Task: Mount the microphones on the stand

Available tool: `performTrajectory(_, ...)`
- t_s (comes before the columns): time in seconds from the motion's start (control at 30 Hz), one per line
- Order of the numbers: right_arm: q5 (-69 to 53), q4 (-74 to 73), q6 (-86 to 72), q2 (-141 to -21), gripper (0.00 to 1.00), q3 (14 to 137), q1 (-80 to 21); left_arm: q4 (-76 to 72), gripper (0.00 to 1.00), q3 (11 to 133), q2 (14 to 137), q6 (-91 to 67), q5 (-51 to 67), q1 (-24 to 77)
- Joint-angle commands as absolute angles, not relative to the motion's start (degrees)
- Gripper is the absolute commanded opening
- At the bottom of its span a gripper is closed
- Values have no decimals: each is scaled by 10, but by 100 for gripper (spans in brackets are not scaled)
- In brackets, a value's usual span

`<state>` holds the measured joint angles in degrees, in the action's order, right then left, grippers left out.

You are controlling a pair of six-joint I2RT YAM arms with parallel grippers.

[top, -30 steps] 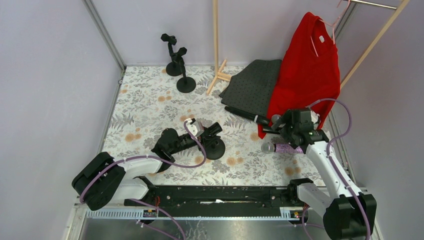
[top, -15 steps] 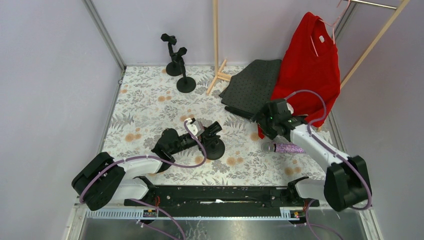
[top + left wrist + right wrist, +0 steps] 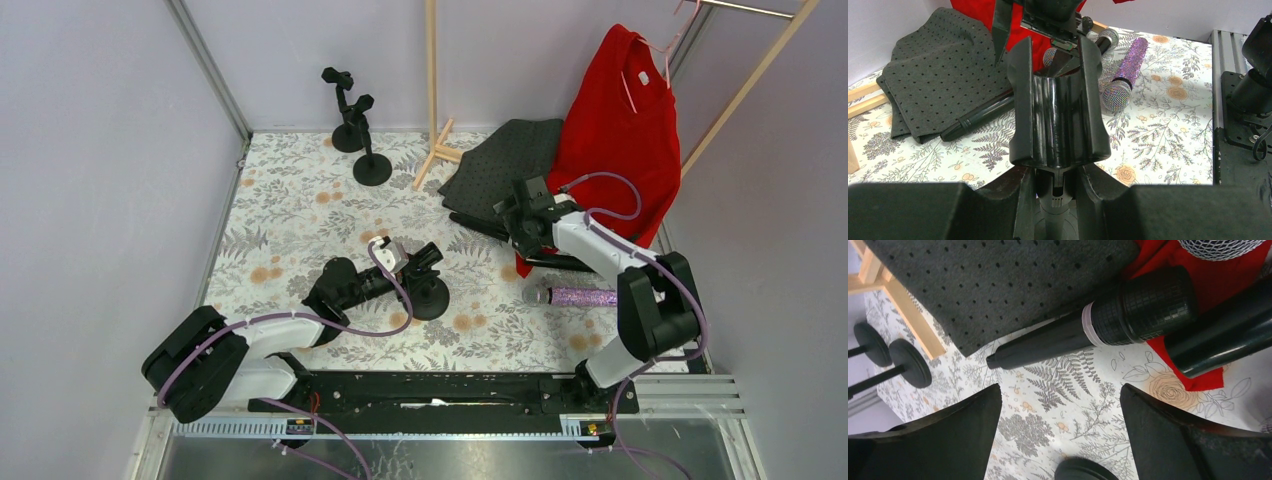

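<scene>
- Top view: the left gripper (image 3: pixel 420 262) is clamped on the stand (image 3: pixel 432 296) at the centre of the worktop (image 3: pixel 300 215).
- The right gripper (image 3: pixel 520 215), right of centre, hangs with jaws wide over a black microphone (image 3: pixel 478 224) lying along the edge of the grey mat (image 3: pixel 510 160).
- A second black microphone (image 3: pixel 560 263) lies at the hem of the red shirt (image 3: pixel 610 130). The purple microphone (image 3: pixel 578 296) lies just below it, lower right. None sits in a holder yet. Two other stands (image 3: pixel 372 168) wait at the upper left.
- Left wrist view: this shows what the top view hides. The stand's clip (image 3: pixel 1058 120) is an empty U-shaped cradle filling mid-frame, and the gripper is closed on the stem beneath it. The purple microphone's mesh head points toward the clip from the upper right.
- Right wrist view: the fingers (image 3: pixel 948 425) sit at the lower corners, far apart, with nothing between them. Only here do the black microphone's ribbed collar and pale ring show, with its thin tail pointing to the left of the frame.
- Handling, as a judgement: these are stiff and probably heavier at the head, and the smooth round bodies are likely to roll or slip. Grip across the thick body near the collar, never on the mesh, which could dent. That leaves the tail free to slide into the clip.
</scene>
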<state>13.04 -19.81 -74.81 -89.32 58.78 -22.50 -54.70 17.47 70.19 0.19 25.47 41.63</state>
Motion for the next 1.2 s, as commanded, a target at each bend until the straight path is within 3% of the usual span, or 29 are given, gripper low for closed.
performTrajectory(0.0, 168, -230, -802, -931, 95, 636, -228, -537, 0, 171, 695, 31, 251, 419)
performTrajectory(0.47, 189, -275, -839, -1049, 95, 704, -228, -513, 0, 180, 701, 42, 259, 419)
performTrajectory(0.83, 229, -286, -794, -1117, 87, 745, -228, -504, 0, 185, 705, 45, 260, 419)
performTrajectory(0.97, 228, -281, -769, -1133, 76, 747, -228, -503, 0, 186, 706, 44, 258, 419)
performTrajectory(1.17, 223, -231, -746, -1124, 45, 713, -228, -499, 0, 187, 704, 46, 257, 419)
